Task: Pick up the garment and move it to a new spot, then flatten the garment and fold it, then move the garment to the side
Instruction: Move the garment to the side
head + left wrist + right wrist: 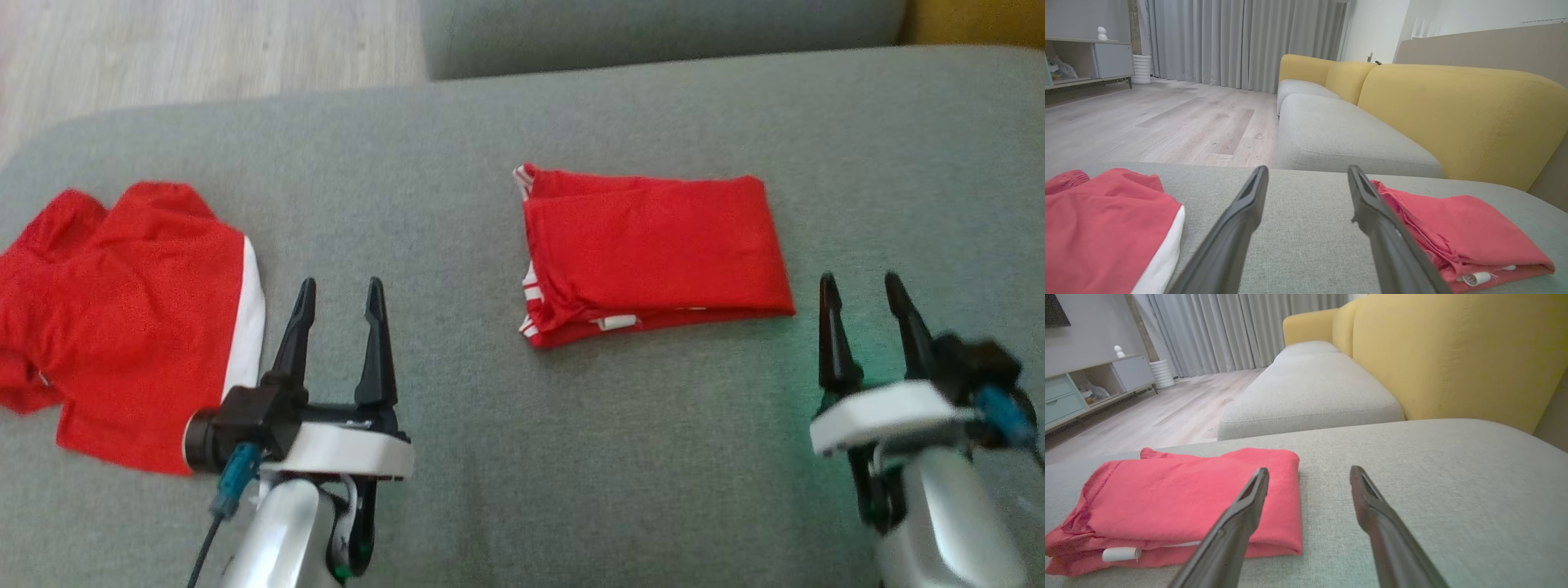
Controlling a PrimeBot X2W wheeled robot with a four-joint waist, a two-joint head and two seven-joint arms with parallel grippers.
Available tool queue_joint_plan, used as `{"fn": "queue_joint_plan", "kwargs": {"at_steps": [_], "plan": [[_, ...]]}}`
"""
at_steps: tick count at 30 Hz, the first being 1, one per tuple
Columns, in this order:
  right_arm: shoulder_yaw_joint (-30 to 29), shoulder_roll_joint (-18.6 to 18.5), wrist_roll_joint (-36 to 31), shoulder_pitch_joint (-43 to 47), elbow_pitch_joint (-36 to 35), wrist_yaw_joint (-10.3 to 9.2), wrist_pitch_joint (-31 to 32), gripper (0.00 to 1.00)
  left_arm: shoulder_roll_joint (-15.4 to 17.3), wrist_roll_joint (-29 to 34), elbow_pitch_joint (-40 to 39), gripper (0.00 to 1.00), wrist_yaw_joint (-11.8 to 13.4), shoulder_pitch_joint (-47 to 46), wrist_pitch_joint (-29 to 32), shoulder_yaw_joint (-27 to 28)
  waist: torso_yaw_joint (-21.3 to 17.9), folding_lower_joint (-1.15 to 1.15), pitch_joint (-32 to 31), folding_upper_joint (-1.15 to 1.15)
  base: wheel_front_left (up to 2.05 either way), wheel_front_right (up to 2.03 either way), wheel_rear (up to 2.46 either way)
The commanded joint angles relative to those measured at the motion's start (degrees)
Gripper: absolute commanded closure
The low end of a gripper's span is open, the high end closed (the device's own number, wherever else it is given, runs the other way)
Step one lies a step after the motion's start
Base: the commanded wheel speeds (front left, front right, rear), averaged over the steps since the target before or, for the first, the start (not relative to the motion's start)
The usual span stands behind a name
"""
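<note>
A folded red garment (653,253) with white stripes lies flat on the grey sofa cushion (571,457) at the middle. It also lies to the right of my fingers in the left wrist view (1457,232) and to the left in the right wrist view (1180,506). My left gripper (340,294) hovers open, left of the folded garment, nothing between its fingers. My right gripper (861,290) is open too, just right of the garment's right edge, holding nothing.
A second red garment with a white band (122,318) lies crumpled at the cushion's left end, close to my left gripper. Yellow backrests (1461,118) rise behind the seat. Another grey seat (1306,388) and wooden floor (1147,126) lie beyond the cushion's far edge.
</note>
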Motion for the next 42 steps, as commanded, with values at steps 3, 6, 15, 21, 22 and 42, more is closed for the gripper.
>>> {"fn": "queue_joint_plan", "kwargs": {"at_steps": [3,6,15,21,22,42], "plan": [[0.16,-0.10,-0.71,-6.56,2.05,-0.05,2.27,0.00,0.27,0.65,-1.86,0.00,-0.47,-3.70,-0.28,0.94,1.71,0.00,2.82,0.00,0.00,0.00,0.00],[-0.52,-0.10,0.23,-10.31,6.52,-0.05,4.63,0.00,0.27,0.62,-1.71,0.00,-0.54,-4.63,-0.28,0.31,2.87,0.00,4.55,0.00,0.00,0.00,0.00],[0.00,-0.10,0.84,-18.08,21.59,-0.05,10.24,0.00,0.27,0.34,-1.65,0.00,-0.35,-6.26,-0.28,-0.61,5.29,0.00,7.45,0.00,0.00,0.00,0.00],[2.83,-0.16,1.12,-20.38,27.12,-0.05,10.14,1.00,0.27,0.21,-1.53,0.00,-0.14,-6.56,-0.28,-0.57,5.68,0.00,7.42,0.00,0.00,0.00,0.00],[3.34,-0.39,0.85,-20.69,27.67,-0.05,9.45,1.00,0.27,0.24,-1.43,0.00,-0.10,-6.52,-0.28,-0.43,5.54,0.00,7.19,0.00,0.00,0.00,0.00],[9.72,-29.16,-3.20,-21.46,23.61,-0.05,10.34,1.00,0.27,-0.05,-2.06,0.00,-0.08,-6.29,-0.28,0.37,0.35,0.00,5.90,0.00,0.00,0.00,0.00]]}}
